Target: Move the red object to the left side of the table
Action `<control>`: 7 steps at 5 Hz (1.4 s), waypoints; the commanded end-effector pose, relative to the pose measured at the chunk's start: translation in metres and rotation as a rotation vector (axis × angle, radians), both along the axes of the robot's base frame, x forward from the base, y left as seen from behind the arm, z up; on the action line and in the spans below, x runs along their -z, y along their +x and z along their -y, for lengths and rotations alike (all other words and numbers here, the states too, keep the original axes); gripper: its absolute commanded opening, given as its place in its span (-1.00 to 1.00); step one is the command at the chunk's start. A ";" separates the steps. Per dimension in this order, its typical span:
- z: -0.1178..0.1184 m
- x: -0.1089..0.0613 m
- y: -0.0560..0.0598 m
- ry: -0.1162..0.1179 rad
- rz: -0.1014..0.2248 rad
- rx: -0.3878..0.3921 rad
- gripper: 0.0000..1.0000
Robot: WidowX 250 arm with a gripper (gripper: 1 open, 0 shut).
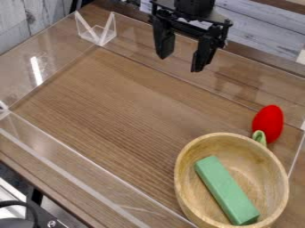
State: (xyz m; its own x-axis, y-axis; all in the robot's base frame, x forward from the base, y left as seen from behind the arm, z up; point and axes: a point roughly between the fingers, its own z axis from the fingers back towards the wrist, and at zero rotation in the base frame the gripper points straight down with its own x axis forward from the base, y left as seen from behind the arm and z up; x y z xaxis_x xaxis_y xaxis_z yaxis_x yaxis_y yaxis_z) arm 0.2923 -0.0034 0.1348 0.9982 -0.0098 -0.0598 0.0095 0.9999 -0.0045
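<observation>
The red object (269, 122) is a small glossy toy fruit with a green stem end, lying on the table (119, 107) near its right edge, just beyond the wooden bowl. My gripper (180, 52) hangs over the far middle of the table, its dark fingers (162, 43) spread apart with nothing between them. It is well to the left of and behind the red object, not touching it.
A round light wooden bowl (188, 158) sits at the front right with a green rectangular block (226, 190) inside. Low clear acrylic walls (48, 147) border the tabletop. A clear bracket (95, 29) stands at the far left corner.
</observation>
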 end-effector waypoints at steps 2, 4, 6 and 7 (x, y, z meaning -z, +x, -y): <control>0.054 0.047 0.010 -0.017 -0.039 -0.001 1.00; 0.147 0.063 0.027 -0.021 -0.014 0.050 1.00; 0.155 0.081 0.040 -0.002 -0.029 0.053 1.00; 0.144 0.097 0.049 0.017 -0.052 0.027 -1.00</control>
State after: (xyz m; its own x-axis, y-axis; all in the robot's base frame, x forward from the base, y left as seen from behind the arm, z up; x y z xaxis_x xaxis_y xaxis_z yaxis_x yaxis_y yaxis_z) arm 0.3309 -0.1455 0.0227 0.9851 -0.0351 -0.1681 0.0407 0.9987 0.0297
